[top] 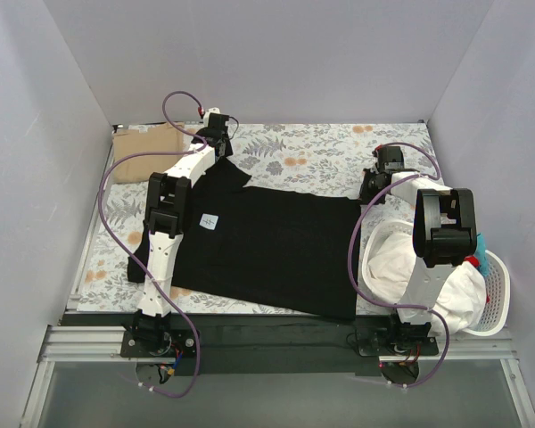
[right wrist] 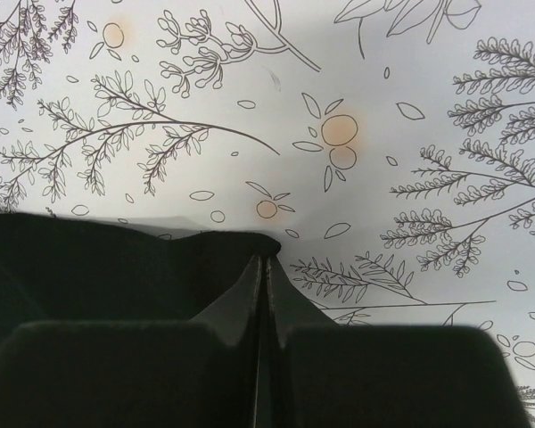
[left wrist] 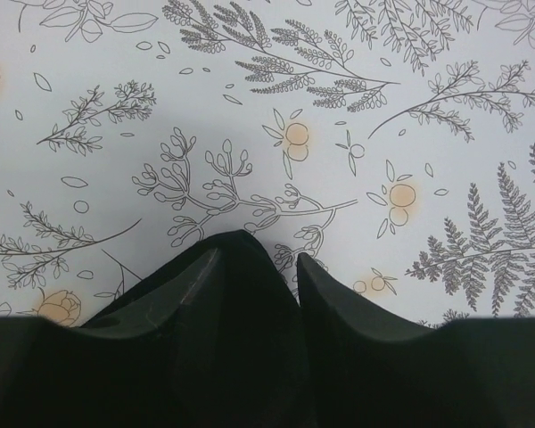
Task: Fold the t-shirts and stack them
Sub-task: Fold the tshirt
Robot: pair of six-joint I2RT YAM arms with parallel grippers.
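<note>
The black t-shirt (top: 276, 250) lies spread flat on the floral cloth, its small white label (top: 209, 220) near the left arm. My left gripper (top: 218, 134) is at the shirt's far left corner. In the left wrist view a bunched fold of the black t-shirt (left wrist: 245, 294) fills the gap of the left gripper (left wrist: 259, 254), which is closing on it. My right gripper (top: 374, 183) is at the far right corner. In its wrist view the right gripper (right wrist: 267, 259) is shut tight on the edge of the black t-shirt (right wrist: 98, 267). The tan t-shirt (top: 147, 143) lies folded at the back left.
The grey-and-orange floral cloth (top: 312, 156) covers the table. A white basket (top: 497, 299) holding white laundry (top: 388, 259) stands at the right, beside the right arm's base. White walls close in the left, back and right sides.
</note>
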